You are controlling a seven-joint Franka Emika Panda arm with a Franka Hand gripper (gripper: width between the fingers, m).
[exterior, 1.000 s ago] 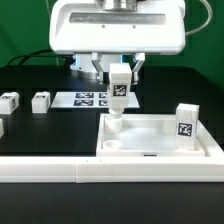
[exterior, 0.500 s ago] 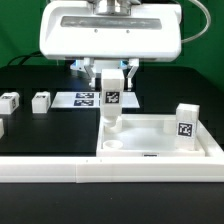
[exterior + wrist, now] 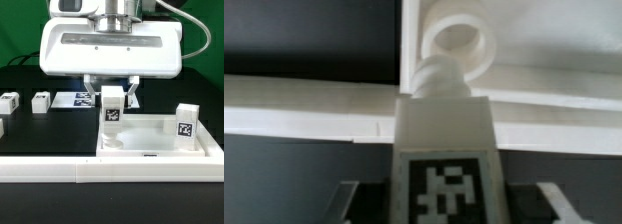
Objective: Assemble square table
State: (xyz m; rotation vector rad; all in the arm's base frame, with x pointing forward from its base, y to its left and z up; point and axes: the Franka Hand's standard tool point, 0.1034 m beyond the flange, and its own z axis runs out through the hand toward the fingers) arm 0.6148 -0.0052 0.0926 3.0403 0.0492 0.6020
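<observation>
Fingers [image 3: 98, 96] around upright leg [image 3: 113, 108] over corner socket [image 3: 113, 142]

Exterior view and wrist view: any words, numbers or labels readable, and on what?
No words, numbers or brands readable in either view.
Held leg: black-white marker tag, pattern only.
Upright leg on the square table: same kind of tag.
Loose legs, marker board: tags too small to make out.
</observation>
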